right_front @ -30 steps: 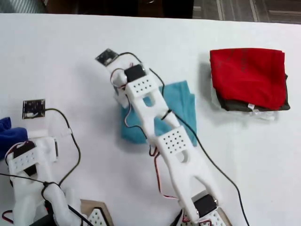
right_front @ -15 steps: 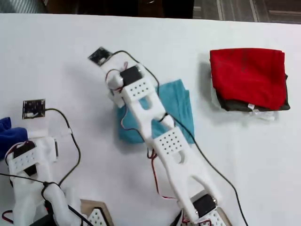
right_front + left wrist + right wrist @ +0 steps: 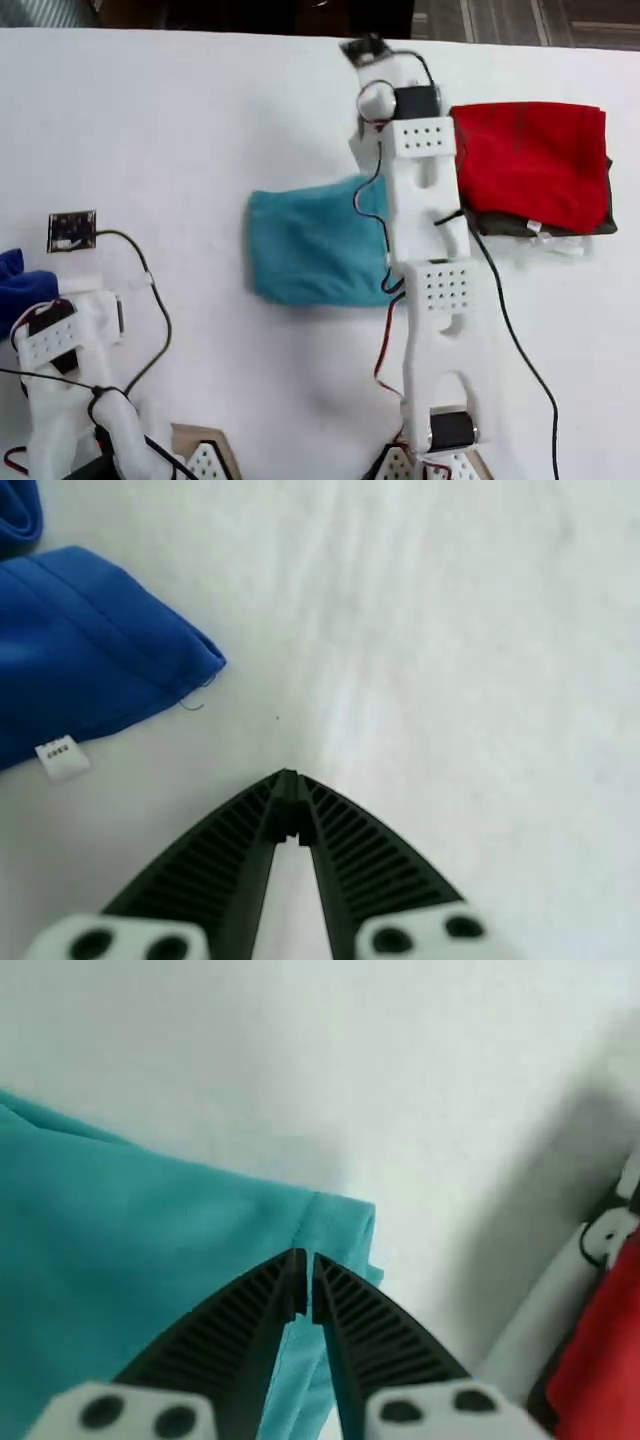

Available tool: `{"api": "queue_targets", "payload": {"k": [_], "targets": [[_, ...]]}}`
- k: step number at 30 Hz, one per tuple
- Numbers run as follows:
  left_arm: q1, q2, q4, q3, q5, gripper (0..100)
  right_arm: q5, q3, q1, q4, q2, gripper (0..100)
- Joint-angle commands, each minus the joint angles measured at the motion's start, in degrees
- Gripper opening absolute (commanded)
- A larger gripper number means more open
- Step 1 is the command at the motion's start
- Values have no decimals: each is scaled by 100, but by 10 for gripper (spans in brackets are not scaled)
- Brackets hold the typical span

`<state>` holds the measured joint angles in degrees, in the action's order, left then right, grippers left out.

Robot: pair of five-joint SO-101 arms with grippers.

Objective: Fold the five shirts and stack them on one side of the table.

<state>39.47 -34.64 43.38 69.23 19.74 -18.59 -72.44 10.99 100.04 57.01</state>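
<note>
A folded teal shirt (image 3: 310,245) lies flat in the middle of the table. My right gripper (image 3: 306,1285) is shut, its tips over the teal shirt's (image 3: 130,1290) hemmed corner nearest the stack; I cannot tell if it touches the cloth. My right arm (image 3: 430,230) stretches along the gap between that shirt and the stack. The stack has a red shirt (image 3: 525,160) on top of a dark shirt (image 3: 540,228) and a white one (image 3: 562,243). A blue shirt (image 3: 80,670) lies loose beside my left gripper (image 3: 290,820), which is shut above bare table.
The blue shirt (image 3: 15,280) reaches the table's left edge, next to my left arm (image 3: 60,340). Black cables trail from both arms. The white tabletop (image 3: 150,120) is bare at the back left. The stack's red edge (image 3: 600,1360) stands close beside the right gripper.
My right arm has swung from over the teal shirt's left part to its right side by the red stack. The teal shirt now lies mostly uncovered. The left arm kept still.
</note>
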Motion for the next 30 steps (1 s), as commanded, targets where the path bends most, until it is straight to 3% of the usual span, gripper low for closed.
{"api": "queue_targets", "payload": {"k": [1,16,26,30], "targets": [[9,-141,-79,-22,-26,27,44,185,-48,-40,-84,21],[9,-141,-79,-22,-26,27,0,-1090,-558,-180,936,21],[9,-141,-79,-22,-26,27,88,-2013,-268,154,-400,21],[9,-141,-79,-22,-26,27,677,-1512,-303,163,-1429,22]]}}
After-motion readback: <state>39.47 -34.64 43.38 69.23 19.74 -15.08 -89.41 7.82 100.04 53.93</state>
